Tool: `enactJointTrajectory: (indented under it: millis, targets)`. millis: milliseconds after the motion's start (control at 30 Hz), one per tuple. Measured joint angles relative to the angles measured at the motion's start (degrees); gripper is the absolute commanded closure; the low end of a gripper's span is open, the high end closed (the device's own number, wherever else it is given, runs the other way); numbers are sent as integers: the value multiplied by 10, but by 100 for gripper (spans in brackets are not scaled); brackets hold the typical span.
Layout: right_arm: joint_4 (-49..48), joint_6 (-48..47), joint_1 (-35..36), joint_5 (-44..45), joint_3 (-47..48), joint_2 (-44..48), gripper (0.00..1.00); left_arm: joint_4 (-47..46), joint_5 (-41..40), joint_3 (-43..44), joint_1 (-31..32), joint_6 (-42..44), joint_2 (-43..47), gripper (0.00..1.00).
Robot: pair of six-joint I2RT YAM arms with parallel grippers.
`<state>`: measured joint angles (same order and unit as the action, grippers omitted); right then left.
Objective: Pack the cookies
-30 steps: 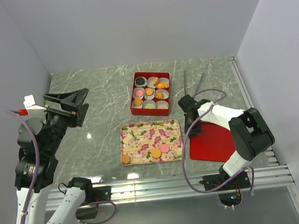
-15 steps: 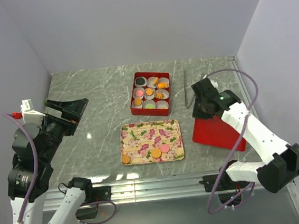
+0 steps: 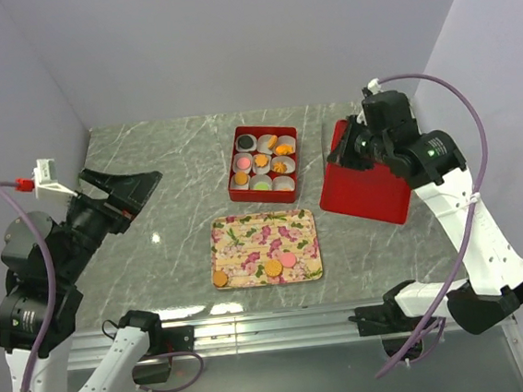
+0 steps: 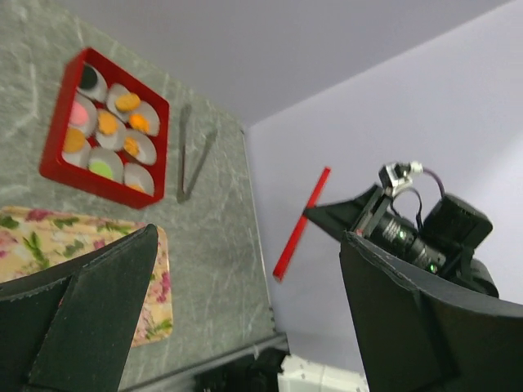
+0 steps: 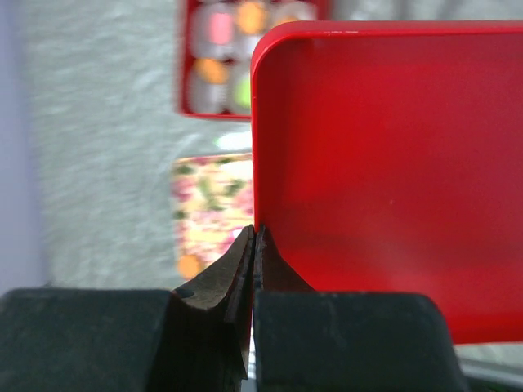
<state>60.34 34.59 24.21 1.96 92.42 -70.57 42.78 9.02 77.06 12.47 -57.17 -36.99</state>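
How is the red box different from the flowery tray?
The red box has tall walls; the flowery tray is shallow and nearly flat. In the box, cookies sit in white cups; on the tray three cookies lie bare along the near edge. The box is plain red, the tray patterned. Both rest on the table and hold cookies.

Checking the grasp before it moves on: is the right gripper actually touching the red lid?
Touching. The right wrist view shows the right gripper shut on the edge of the red lid, its fingertips pinching that edge with no gap.
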Motion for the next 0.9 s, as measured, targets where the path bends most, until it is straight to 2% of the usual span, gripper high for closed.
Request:
enactJointTrajectory:
  millis: [167, 367, 467, 633, 900]
  targets:
    - [-51, 3, -2, -129, 9, -2, 100, 0, 68, 1, 0, -42, -20, 1]
    - [-215, 54, -2, -301, -78, 24, 100, -10, 133, 1, 0, -128, -34, 1]
    - [-297, 96, 0, -356, -112, 34, 100, -46, 172, -14, 0, -169, -33, 1]
    - [-429, 163, 6, -391, -131, 49, 100, -123, 238, -79, 0, -236, -36, 1]
    - [-616, 260, 12, -373, -172, 98, 100, -253, 296, -170, 0, -332, -48, 1]
